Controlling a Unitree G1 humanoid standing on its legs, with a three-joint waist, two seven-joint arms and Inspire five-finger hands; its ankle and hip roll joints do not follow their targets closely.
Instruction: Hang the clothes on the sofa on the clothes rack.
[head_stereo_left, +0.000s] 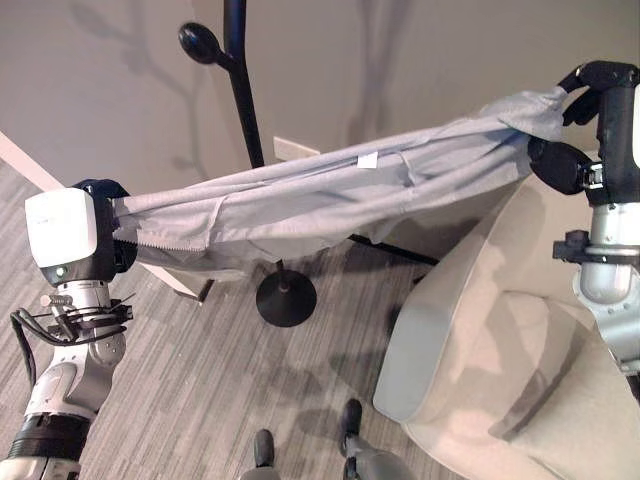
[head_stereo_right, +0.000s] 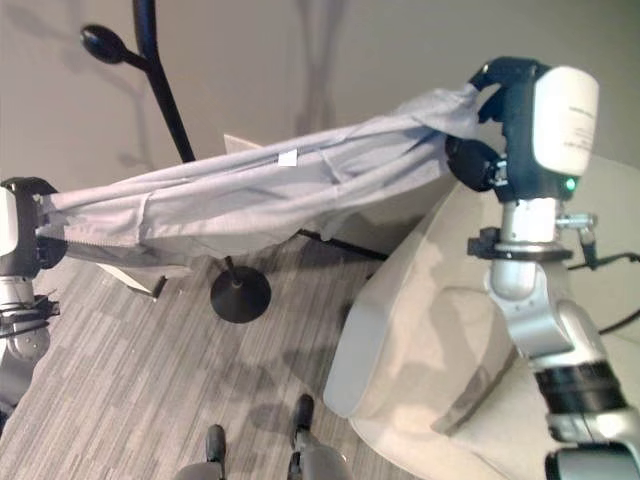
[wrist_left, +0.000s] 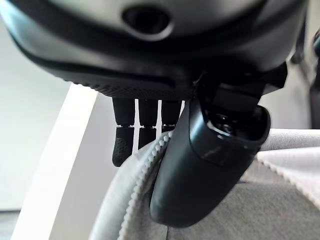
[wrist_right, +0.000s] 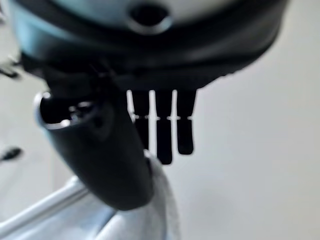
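A light grey garment (head_stereo_left: 330, 195) with a zip edge hangs stretched in the air between my two hands. My left hand (head_stereo_left: 100, 235) pinches its low end at the left; in the left wrist view the thumb (wrist_left: 200, 165) presses the zip hem (wrist_left: 142, 170) against the fingers. My right hand (head_stereo_left: 585, 100) holds the high end above the sofa, its thumb (wrist_right: 107, 160) clamped on the cloth (wrist_right: 150, 215). The black clothes rack (head_stereo_left: 243, 100) stands behind the garment, with one rounded peg (head_stereo_left: 200, 42) near the top and a round base (head_stereo_left: 286, 298) on the floor.
A beige sofa (head_stereo_left: 500, 360) takes up the lower right, under my right arm. A grey wall is close behind the rack, with a white outlet plate (head_stereo_left: 292, 148) on it. Striped grey carpet (head_stereo_left: 180, 390) covers the floor at the left.
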